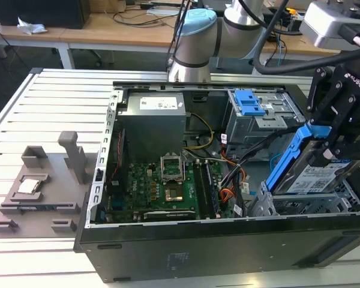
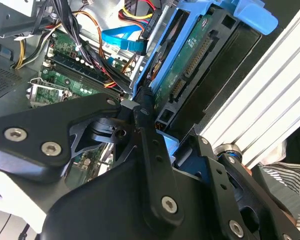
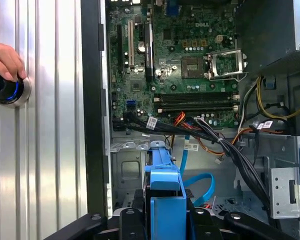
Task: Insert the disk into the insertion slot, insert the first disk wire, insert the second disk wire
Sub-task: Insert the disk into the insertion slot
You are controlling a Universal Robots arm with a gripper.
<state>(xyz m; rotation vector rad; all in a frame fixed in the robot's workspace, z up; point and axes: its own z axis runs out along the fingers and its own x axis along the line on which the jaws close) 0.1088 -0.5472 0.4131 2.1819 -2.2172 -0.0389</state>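
Observation:
My gripper [image 1: 331,150] is shut on the disk [image 1: 318,177], a silver drive with a white label in a bright blue carrier. I hold it tilted, one end high, at the exterior view's right, inside the open computer case. Its low end is inside the insertion slot [image 1: 300,205], a low grey perforated cage at the case's front corner. In the second wrist view, the disk's green underside [image 2: 190,65] and connectors face the camera beyond the black fingers [image 2: 142,112]. The blue carrier [image 3: 165,190] stands edge-on in the first wrist view.
A taller grey cage with a blue ribbed latch [image 1: 251,103] stands behind the slot. A loose blue cable [image 3: 200,180] and bundled black and orange wires [image 3: 215,135] lie beside the motherboard [image 1: 162,186]. A hand [image 3: 5,60] rests on a round button on the slatted table [image 1: 48,108].

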